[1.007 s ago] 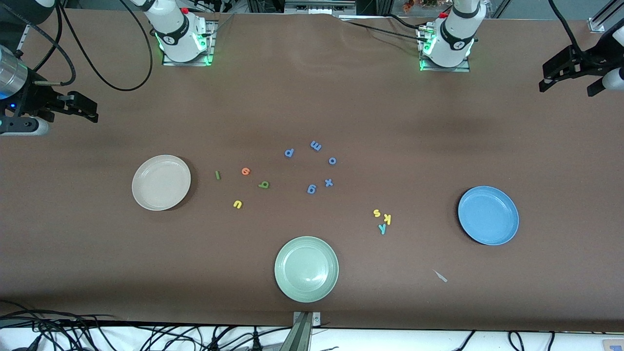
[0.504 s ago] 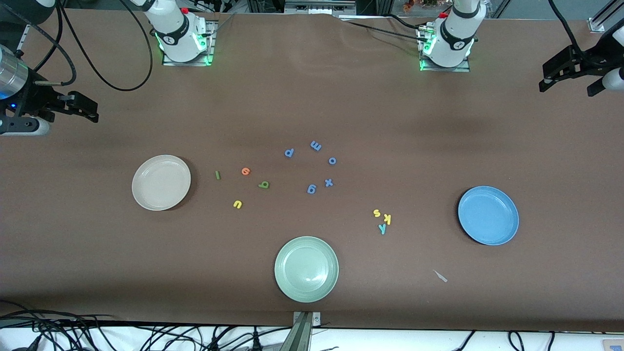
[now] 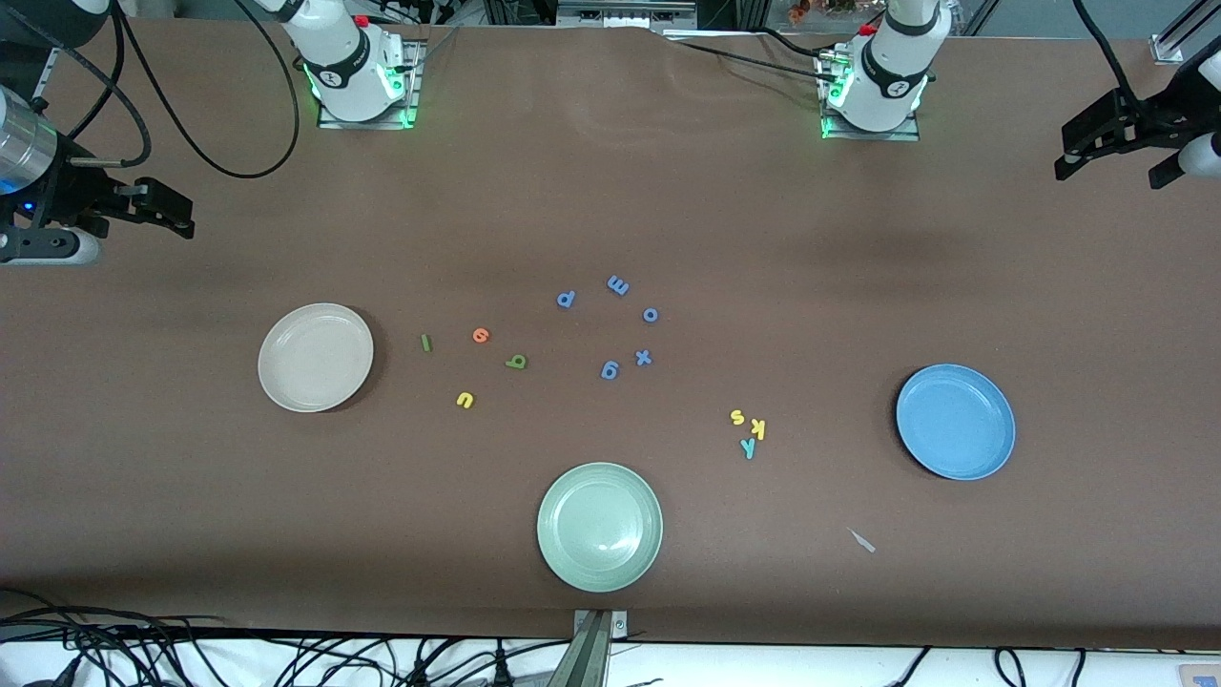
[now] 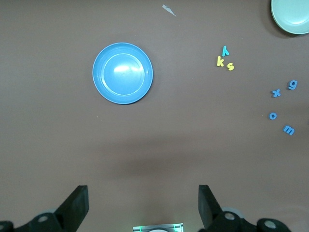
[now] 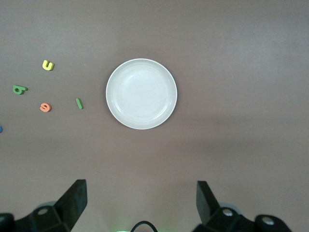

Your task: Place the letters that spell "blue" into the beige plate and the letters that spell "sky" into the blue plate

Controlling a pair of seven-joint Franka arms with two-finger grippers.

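**Both pincers open and raised, all letters on the surface**

The left pincer (image 3: 1111, 157) hangs in the air at the left arm's end of the surface, jaws spread wide and empty; in its wrist view the two fingers (image 4: 77, 205) stand far apart. The right pincer (image 3: 167, 212) hangs at the right arm's end, likewise spread and empty, its fingers (image 5: 72, 200) far apart in its wrist view.

The beige plate (image 3: 316, 357) lies toward the right arm's end and holds nothing. Beside it, toward the middle, lie the "l" (image 3: 425, 343), the "e" (image 3: 481, 335), the "b" (image 3: 516, 362) and the "u" (image 3: 465, 400), each apart from the others; the "u" is nearest the front camera of the four.

The blue plate (image 3: 955, 421) lies toward the left arm's end, also holding nothing. Between it and the middle sit the "s" (image 3: 737, 416), the "k" (image 3: 758, 427) and the "y" (image 3: 748, 447), close together in a cluster.

Five blue letters (image 3: 610, 370) lie scattered at the middle, farther from the front camera than the cluster. A green plate (image 3: 599, 526) lies nearest the front camera. A small pale scrap (image 3: 862, 540) lies between the green plate and the blue plate, near the front edge.
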